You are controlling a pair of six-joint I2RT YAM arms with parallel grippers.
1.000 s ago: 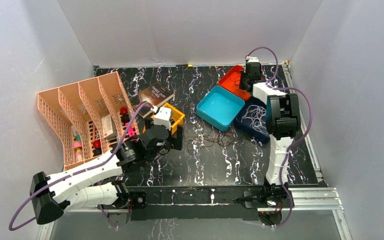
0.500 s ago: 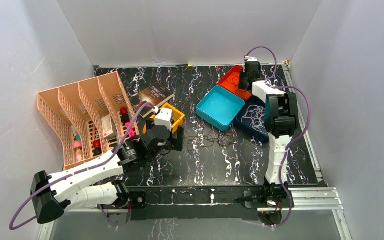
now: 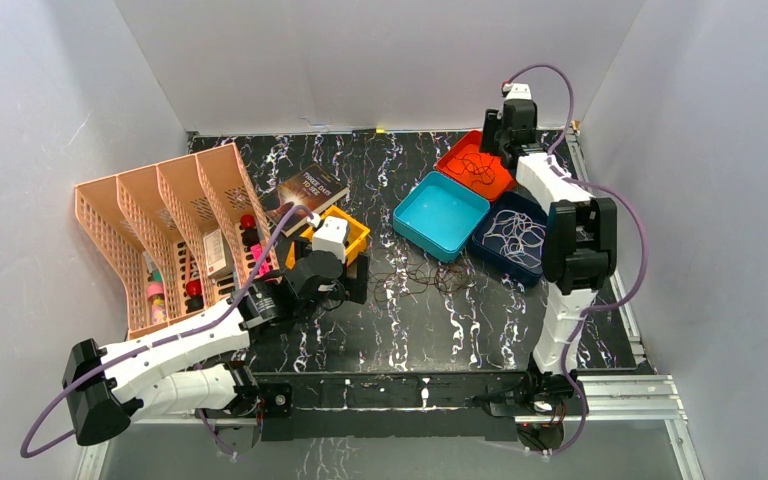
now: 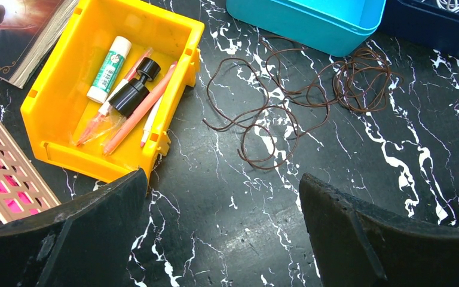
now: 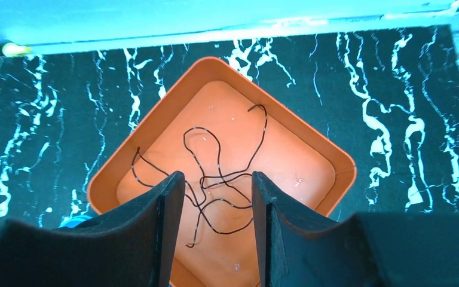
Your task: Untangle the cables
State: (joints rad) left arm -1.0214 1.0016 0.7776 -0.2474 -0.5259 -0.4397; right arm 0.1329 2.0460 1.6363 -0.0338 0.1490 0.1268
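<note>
Brown cable (image 4: 293, 101) lies loose on the black marbled table (image 4: 406, 161), a run of thin curly loops just in front of the teal tray (image 4: 311, 21) and to the right of the yellow bin (image 4: 104, 89). One end of it trails toward the bin without touching it, as far as I can see.

From my left wrist feed, the left gripper (image 4: 221, 197) hangs above bare table on the near side of that brown cable. Its jaws are spread wide and there is nothing between them. The bin holds a glue stick (image 4: 109, 69) and a few pens. A book (image 3: 312, 188) sits beyond it, and the peach rack (image 3: 150, 230) stands to its left.

On the far right, the right gripper (image 5: 216, 179) hovers over the orange tray (image 5: 311, 143). Its fingers (image 5: 167, 209) stand a narrow gap apart and grip nothing. The black cable (image 5: 215, 152) lies flat on the tray floor below them in a few open loops, clear of the pads.

The overhead view shows a third bundle, the pale cables (image 3: 515, 232), coiled inside the dark blue tray (image 3: 490, 255). That tray sits next to both the teal and orange ones. I cannot tell from here how many separate strands make up that pale bundle.
</note>
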